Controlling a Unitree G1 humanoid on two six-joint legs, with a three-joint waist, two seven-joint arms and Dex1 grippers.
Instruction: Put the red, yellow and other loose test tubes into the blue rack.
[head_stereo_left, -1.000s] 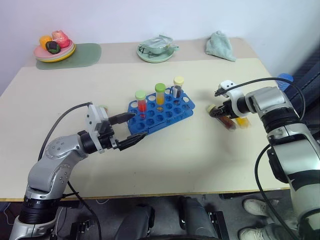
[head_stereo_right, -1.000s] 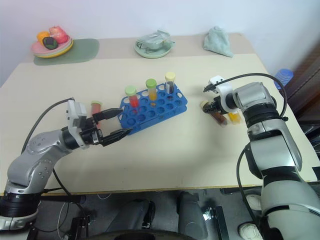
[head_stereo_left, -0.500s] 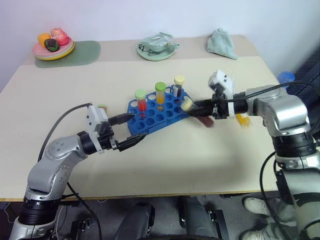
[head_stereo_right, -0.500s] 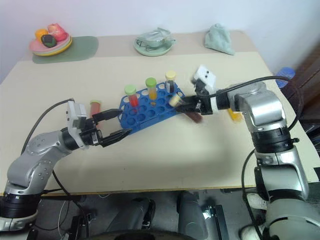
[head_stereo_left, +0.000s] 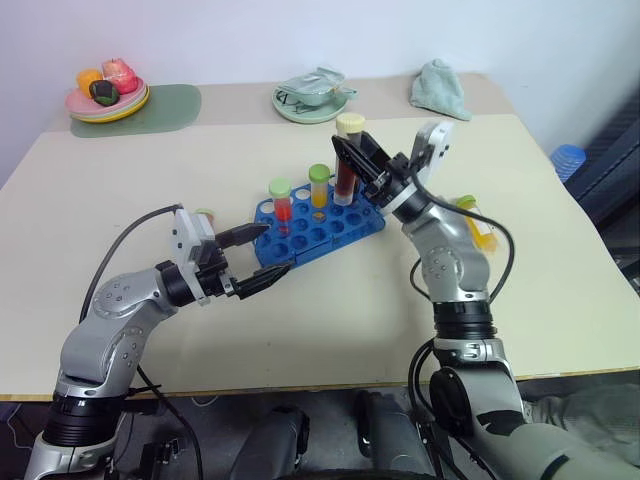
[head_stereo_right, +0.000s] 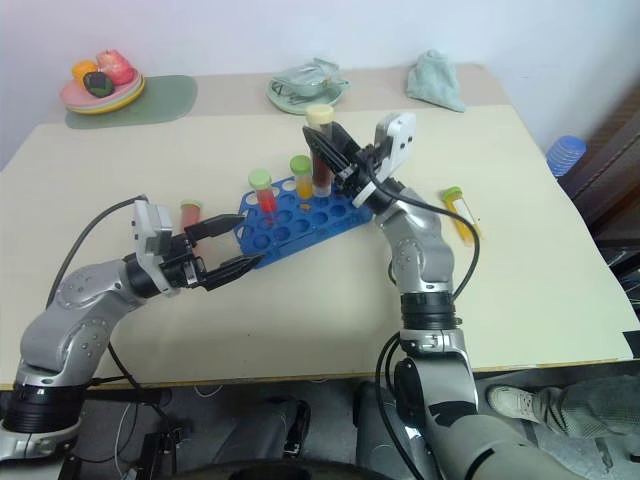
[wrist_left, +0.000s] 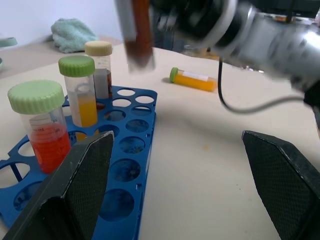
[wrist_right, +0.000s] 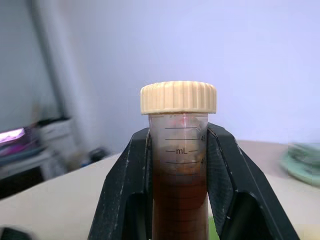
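Note:
My right gripper (head_stereo_left: 348, 155) is shut on a dark brown test tube (head_stereo_left: 346, 185) with a cream cap and holds it upright over the far right end of the blue rack (head_stereo_left: 310, 235). The right wrist view shows that tube (wrist_right: 178, 97) clamped between both fingers. Standing in the rack are a red tube (head_stereo_left: 282, 203), a yellow one (head_stereo_left: 319, 187) and a dark one with a cream cap (wrist_left: 100, 65). A yellow tube (head_stereo_left: 478, 226) with a green cap lies on the table right of the rack. A reddish tube (head_stereo_right: 191, 214) sits left of the rack. My left gripper (head_stereo_left: 275, 250) is open at the rack's near left corner.
At the back of the table are a plate of toy fruit (head_stereo_left: 107, 92) on a green mat, a pale green dish (head_stereo_left: 314, 103) and a teal cloth (head_stereo_left: 438, 90). A blue object (head_stereo_left: 567, 157) stands beyond the table's right edge.
My right gripper has swung left and up from the table right of the rack to over the rack, turning the brown tube upright. The left arm has not moved.

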